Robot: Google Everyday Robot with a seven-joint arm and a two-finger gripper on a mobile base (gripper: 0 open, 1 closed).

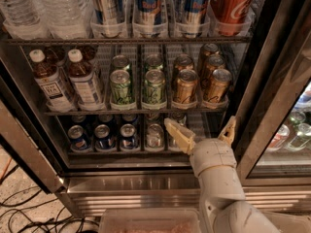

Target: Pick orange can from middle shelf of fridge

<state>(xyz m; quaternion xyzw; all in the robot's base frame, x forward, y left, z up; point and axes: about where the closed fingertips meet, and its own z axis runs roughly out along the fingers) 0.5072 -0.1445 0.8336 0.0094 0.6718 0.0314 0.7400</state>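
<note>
The fridge [272, 101] stands open with wire racks of drinks. On the middle shelf [136, 111], several orange cans [185, 86] stand in two rows at the right, the front right one [217, 85] nearest the door frame. Green cans [154, 87] stand to their left and brown tea bottles [51, 81] at the far left. My gripper [200, 128] is open, below the middle shelf's front edge, under the two orange rows. Its left finger [178, 136] and right finger [227, 131] point up and are spread wide. It holds nothing.
Above is a rack with water bottles [19, 8], tall cans [148, 6] and a red Coca-Cola can [232, 6]. Below is a rack of small blue and silver cans [102, 137]. The dark door frame [257, 72] is close on the right. Cables [29, 212] lie on the floor at left.
</note>
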